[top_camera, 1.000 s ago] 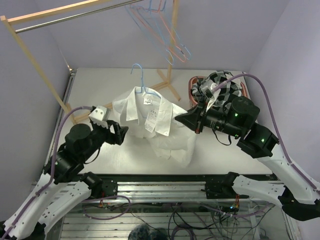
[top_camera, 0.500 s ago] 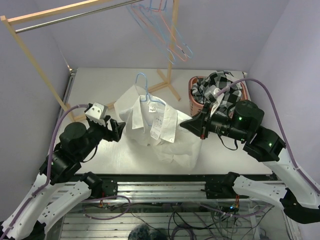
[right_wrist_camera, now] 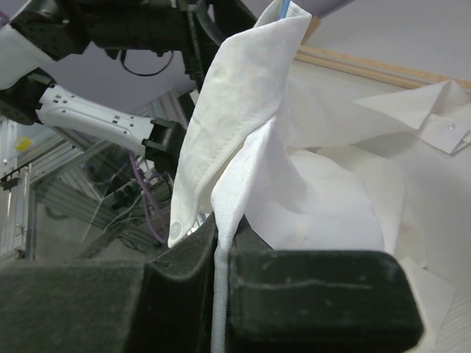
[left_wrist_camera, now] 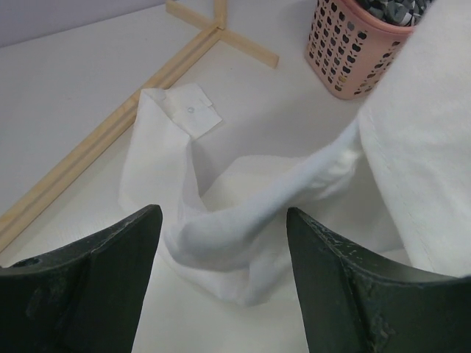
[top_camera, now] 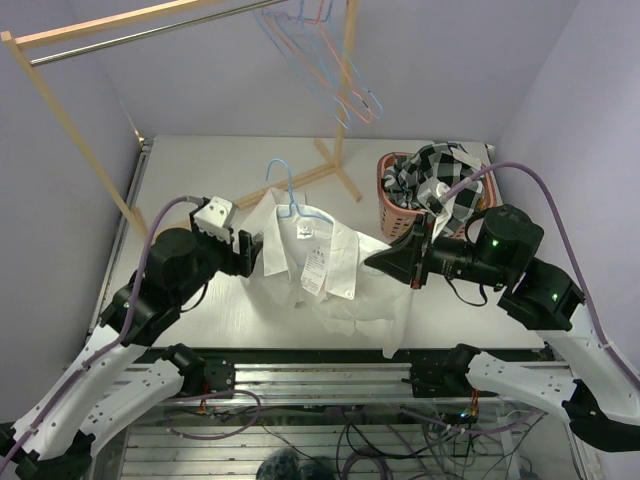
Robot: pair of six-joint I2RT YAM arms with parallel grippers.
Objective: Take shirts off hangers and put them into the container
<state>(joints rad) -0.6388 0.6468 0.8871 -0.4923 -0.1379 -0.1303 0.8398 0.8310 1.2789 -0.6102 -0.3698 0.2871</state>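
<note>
Between shut jaws of the right end effector (right_wrist_camera: 220,254): shoulder of the plain white button-up shirt (top_camera: 345,250), held taut, likely to strip it from the light-blue wire hanger (top_camera: 291,190). Just ahead of the left end effector (left_wrist_camera: 221,217), wide and empty: its other shoulder.

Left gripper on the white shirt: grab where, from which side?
Probably the shoulder of the white shirt, from the left arm's side: it humps up between the fingers of the open left gripper; the right gripper pinches the other shoulder.
</note>
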